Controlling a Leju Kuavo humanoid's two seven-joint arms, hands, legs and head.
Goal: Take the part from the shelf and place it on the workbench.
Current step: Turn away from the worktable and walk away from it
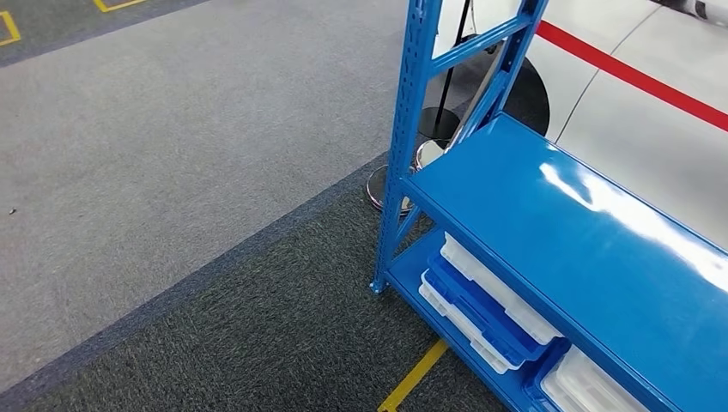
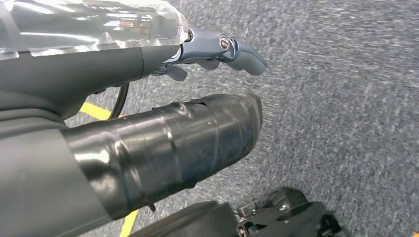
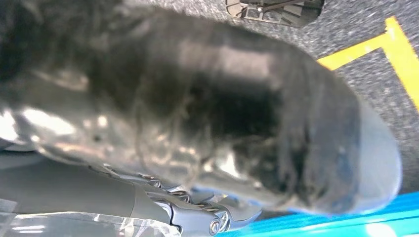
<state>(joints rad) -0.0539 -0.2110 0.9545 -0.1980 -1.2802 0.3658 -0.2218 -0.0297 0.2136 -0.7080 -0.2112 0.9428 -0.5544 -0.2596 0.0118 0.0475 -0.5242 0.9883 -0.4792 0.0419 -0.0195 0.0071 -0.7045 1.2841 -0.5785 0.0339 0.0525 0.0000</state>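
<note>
Fingers point(image 2: 247, 54) loose, blue shelf point(image 1: 549, 223), grey carpet point(image 1: 172, 172)

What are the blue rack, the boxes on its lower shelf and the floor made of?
Blue rack: looks like painted steel, glossy; bright glare on the shelf and punched holes up the post. Boxes: probably plastic, blue and whitish translucent moulded lids. Floor: carpet, matt speckled grey pile, with yellow tape lines.

My left hand point(image 2: 197, 89) is hanging over grey carpet point(image 2: 341, 108), holding nothing. The thick thumb point(image 2: 173, 148), wrapped in glossy dark tape, is stretching straight out; the grey fingers point(image 2: 232, 49) beside it are lying slightly curled, apart from the thumb. A yellow floor line point(image 2: 96, 111) is passing behind the hand.
</note>
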